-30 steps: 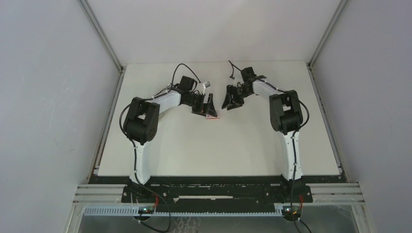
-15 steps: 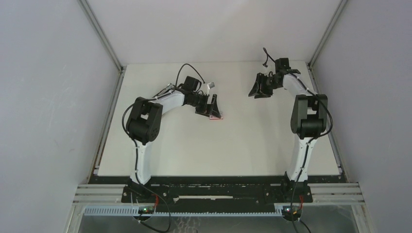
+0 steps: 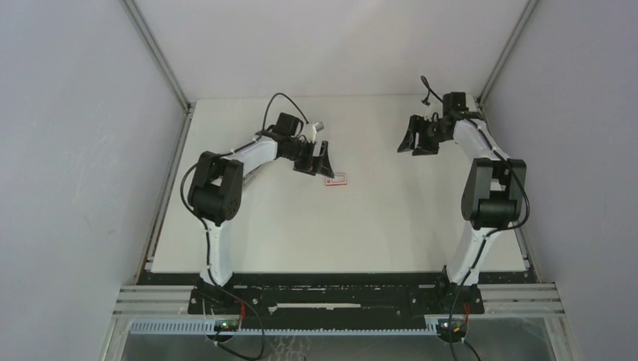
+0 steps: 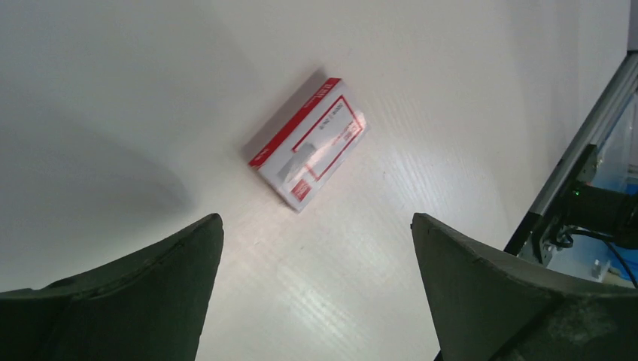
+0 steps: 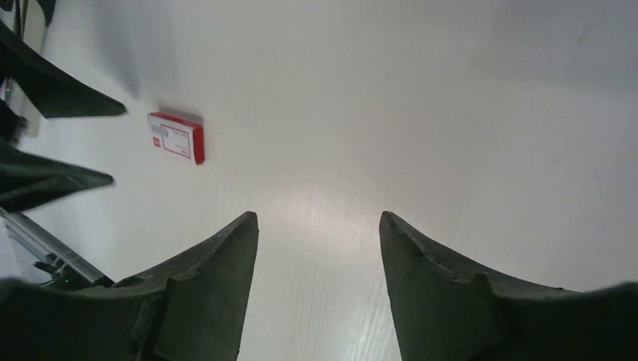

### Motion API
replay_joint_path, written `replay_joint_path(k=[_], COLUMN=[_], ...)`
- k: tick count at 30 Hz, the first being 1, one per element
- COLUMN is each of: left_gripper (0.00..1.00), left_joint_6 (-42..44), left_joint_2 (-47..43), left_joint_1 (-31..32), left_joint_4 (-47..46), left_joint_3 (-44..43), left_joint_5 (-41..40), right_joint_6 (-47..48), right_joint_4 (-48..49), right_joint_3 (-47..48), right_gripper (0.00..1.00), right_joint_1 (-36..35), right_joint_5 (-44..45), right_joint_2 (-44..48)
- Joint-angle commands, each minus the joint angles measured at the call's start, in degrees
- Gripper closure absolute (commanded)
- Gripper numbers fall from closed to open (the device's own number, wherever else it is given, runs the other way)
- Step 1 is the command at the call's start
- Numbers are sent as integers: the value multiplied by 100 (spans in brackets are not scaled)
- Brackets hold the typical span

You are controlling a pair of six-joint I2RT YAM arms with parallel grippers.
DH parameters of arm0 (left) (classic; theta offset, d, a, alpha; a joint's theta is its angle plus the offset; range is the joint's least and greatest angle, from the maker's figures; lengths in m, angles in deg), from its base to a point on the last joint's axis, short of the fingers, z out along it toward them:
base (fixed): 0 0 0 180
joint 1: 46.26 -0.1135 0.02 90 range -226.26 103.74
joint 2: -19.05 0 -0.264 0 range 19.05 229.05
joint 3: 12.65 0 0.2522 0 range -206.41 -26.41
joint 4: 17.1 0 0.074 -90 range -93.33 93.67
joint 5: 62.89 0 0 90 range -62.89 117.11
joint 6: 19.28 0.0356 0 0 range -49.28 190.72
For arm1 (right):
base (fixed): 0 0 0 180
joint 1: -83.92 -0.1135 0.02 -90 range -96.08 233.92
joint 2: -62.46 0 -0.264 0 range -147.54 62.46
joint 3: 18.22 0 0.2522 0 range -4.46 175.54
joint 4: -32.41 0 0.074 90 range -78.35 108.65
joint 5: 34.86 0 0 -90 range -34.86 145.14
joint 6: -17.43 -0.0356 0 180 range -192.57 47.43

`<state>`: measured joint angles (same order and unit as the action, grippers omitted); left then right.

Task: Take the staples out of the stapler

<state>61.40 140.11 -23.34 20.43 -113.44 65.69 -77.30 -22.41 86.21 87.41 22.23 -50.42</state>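
Observation:
No stapler shows clearly in any view. My left gripper (image 3: pixel 322 159) hangs open over the middle-left of the table, its jaws wide apart with only bare table between them in the left wrist view (image 4: pixel 316 218). Just ahead of its fingertips lies a small flat red-and-white box (image 3: pixel 336 180) (image 4: pixel 308 143), apart from both fingers. My right gripper (image 3: pixel 415 143) is raised at the back right, far from the box. It is open with nothing between its fingers (image 5: pixel 317 215). The box (image 5: pixel 177 138) appears small at the left of the right wrist view.
The white table (image 3: pixel 376 226) is enclosed by grey walls on the left, back and right. A metal rail (image 4: pixel 579 158) runs along the table's edge in the left wrist view. The left gripper's dark fingers (image 5: pixel 60 101) show at the left edge of the right wrist view.
The right arm swung from the table's middle out to the back right, and its jaws widened. The left gripper drew back a little, leaving the red-and-white box uncovered.

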Motion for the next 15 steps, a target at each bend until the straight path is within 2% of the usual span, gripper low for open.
replay_joint_path(k=[1, 2, 3, 4, 10, 15], left_gripper=[0, 0, 0, 0, 0, 0], left_joint_6=[528, 633, 766, 894, 1484, 1791], left_joint_2=[-1155, -1370, -1592, -1917, -3468, -4797], left_joint_1=[-409, -471, -559, -619, -1099, -1259], left_joint_4=[213, 248, 283, 299, 6, -644], left_joint_3=[-112, -23, 94, 227, 1423, 2702], left_joint_5=[-254, -321, -389, -474, -1092, -2163], right_joint_6=[567, 641, 750, 843, 1354, 1614], right_joint_4=[72, 152, 238, 332, 1009, 2005], right_joint_3=[-447, -642, -826, -1032, -2287, -3388], right_gripper=[34, 28, 12, 1, 0, 0], right_joint_1=[196, 215, 241, 254, 325, 321], right_joint_5=[449, 570, 726, 884, 1706, 2271], right_joint_2=[1092, 1318, 1542, 1800, 3416, 4674])
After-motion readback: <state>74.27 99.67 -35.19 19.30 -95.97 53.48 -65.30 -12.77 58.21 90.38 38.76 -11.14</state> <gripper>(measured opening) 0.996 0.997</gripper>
